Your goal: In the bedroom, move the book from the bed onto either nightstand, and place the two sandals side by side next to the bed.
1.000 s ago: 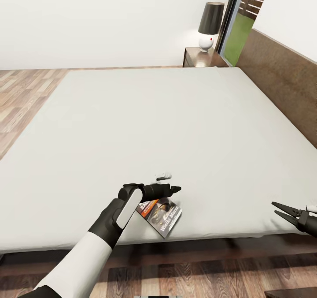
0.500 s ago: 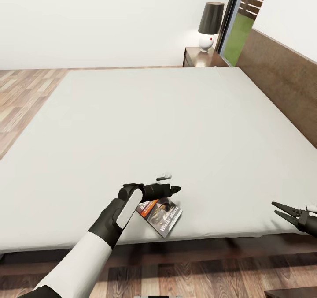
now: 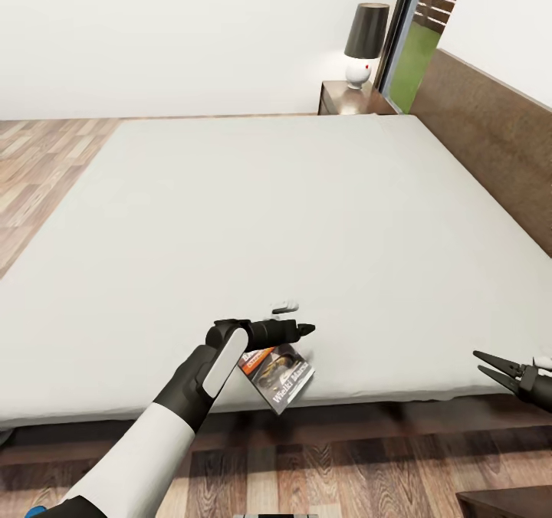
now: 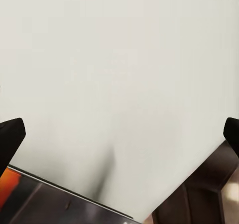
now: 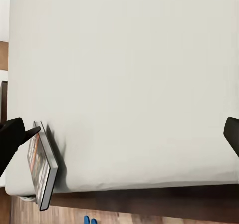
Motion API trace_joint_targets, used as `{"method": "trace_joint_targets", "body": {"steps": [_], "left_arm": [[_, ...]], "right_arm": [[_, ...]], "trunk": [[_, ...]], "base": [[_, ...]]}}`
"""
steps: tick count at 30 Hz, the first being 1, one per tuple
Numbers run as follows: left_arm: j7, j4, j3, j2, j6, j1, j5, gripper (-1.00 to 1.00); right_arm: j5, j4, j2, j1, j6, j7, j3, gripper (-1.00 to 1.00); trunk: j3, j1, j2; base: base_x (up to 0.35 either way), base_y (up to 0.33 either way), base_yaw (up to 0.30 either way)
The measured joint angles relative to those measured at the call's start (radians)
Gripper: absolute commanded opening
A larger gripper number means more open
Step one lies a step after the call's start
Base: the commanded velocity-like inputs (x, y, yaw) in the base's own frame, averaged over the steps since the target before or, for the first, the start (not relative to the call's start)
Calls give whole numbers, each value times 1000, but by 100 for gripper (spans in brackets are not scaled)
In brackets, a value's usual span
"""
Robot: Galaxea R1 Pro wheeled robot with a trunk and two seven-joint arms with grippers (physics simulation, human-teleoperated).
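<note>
Left gripper (image 3: 305, 329): over the paperback book (image 3: 280, 375), grip state unclear.
Right gripper (image 3: 491, 369): spread, empty.
Risk: book overhangs bed (image 3: 230, 219) near edge; may slip off.

Left end effector (image 3: 305, 328) extended, right end effector (image 3: 483, 366) parted

Book (image 3: 280, 376) at bed's (image 3: 230, 219) near edge; nightstand (image 3: 349, 99) behind bed.

You can make out white lettering on the book (image 3: 279, 375) cover, but it is too blurred to read for certain; the orange band carries text as well, equally illegible. Nothing else bears writing.
</note>
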Motion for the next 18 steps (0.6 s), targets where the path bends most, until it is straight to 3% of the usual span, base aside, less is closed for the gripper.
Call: {"method": "trace_joint_targets", "body": {"steps": [7, 18], "left_arm": [[0, 0, 0, 0, 0, 0, -1, 100], [0, 0, 0, 0, 0, 0, 0, 100]], "right_arm": [[0, 0, 0, 0, 0, 0, 0, 100], [0, 0, 0, 0, 0, 0, 0, 100]], "trunk": [[0, 0, 0], [0, 0, 0]], "base": [[0, 0, 0], [-103, 0, 0]]}}
